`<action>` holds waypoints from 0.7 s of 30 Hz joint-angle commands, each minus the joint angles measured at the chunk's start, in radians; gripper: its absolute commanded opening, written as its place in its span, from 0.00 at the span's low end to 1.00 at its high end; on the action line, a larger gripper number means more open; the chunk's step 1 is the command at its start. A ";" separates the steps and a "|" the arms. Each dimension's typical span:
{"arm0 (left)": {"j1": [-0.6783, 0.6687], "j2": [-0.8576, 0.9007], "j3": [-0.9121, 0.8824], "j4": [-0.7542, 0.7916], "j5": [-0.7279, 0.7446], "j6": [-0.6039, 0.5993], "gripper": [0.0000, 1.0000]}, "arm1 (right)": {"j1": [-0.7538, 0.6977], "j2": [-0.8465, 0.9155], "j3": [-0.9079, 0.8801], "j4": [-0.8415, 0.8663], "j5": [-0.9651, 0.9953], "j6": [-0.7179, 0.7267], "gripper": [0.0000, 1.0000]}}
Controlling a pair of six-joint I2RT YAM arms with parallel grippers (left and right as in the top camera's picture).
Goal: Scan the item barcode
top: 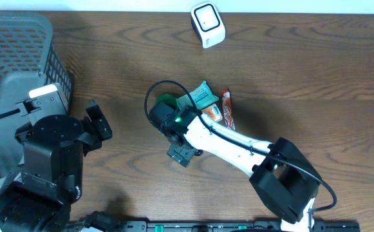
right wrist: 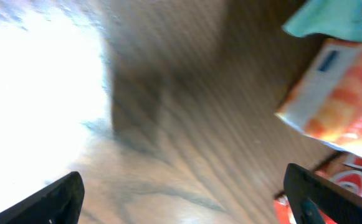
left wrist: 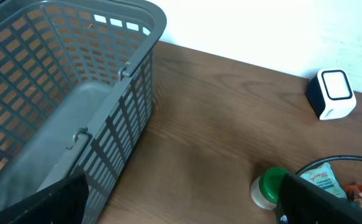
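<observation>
The white barcode scanner stands at the table's far edge and also shows in the left wrist view as the scanner. A cluster of items lies mid-table: a green-lidded bottle, a teal packet, an orange-and-white packet and a red packet. My right gripper hangs just in front of this cluster, open, with only bare wood between its fingers. The orange-and-white packet lies beyond its right finger. My left gripper stands open by the basket, holding nothing.
A grey mesh basket fills the left side, and its wall is close to my left gripper. A black cable loops over the item cluster. The right wrist view is blurred, with a bright glare on its left.
</observation>
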 commanded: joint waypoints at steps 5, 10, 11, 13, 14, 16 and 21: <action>0.004 0.000 -0.005 0.000 -0.023 -0.002 0.98 | -0.032 -0.053 0.050 -0.054 -0.003 0.163 0.15; 0.004 0.000 -0.005 0.000 -0.023 -0.002 0.98 | -0.085 -0.143 0.086 -0.112 0.071 0.267 0.01; 0.004 0.000 -0.005 0.000 -0.023 -0.002 0.98 | -0.100 -0.159 0.086 -0.120 0.106 0.277 0.01; 0.004 0.000 -0.005 0.000 -0.023 -0.002 0.98 | -0.139 -0.179 0.085 -0.140 0.163 0.292 0.01; 0.004 0.000 -0.005 0.000 -0.023 -0.002 0.98 | -0.161 -0.180 0.084 -0.146 0.169 0.291 0.01; 0.004 0.000 -0.005 0.000 -0.023 -0.002 0.98 | -0.210 -0.178 0.074 -0.150 0.168 0.291 0.01; 0.004 0.000 -0.005 0.000 -0.023 -0.002 0.98 | -0.311 -0.163 -0.003 -0.096 0.168 0.291 0.01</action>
